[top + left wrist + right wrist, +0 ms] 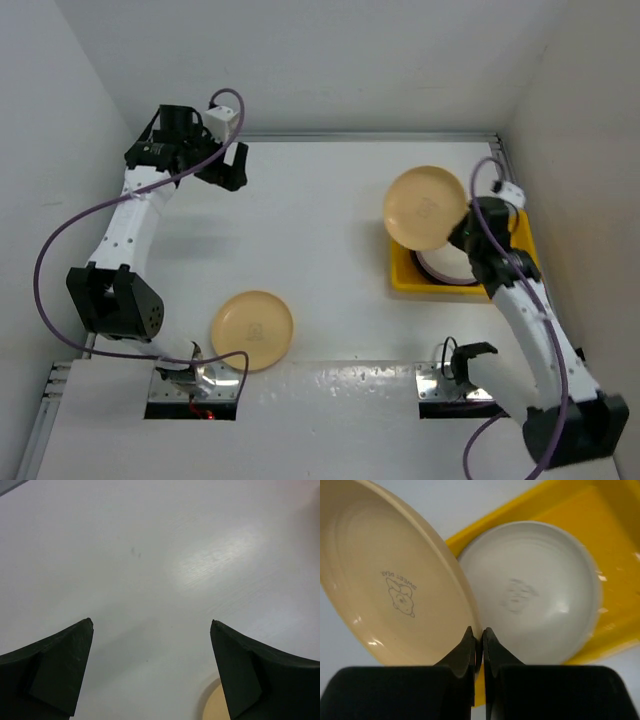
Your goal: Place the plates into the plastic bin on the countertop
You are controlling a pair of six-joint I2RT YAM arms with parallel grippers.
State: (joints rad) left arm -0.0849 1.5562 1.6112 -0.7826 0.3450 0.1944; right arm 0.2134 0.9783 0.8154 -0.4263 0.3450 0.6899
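My right gripper (462, 232) is shut on the rim of a tan-yellow plate (425, 207), held tilted over the left side of the yellow plastic bin (405, 278). In the right wrist view the gripper (476, 631) pinches that plate (385, 585) by its edge, above a pale plate (530, 590) that lies in the bin (615, 540). A second tan-yellow plate (251, 330) lies flat on the white countertop (320, 210) at the near left. My left gripper (228, 166) is open and empty at the far left; its wrist view shows bare countertop (150, 555) and a sliver of plate (215, 707).
White walls enclose the countertop on the left, back and right. A metal rail (370, 135) runs along the far edge. The arm bases and their mounting plates (195, 385) sit at the near edge. A purple cable (60, 240) loops beside the left arm.
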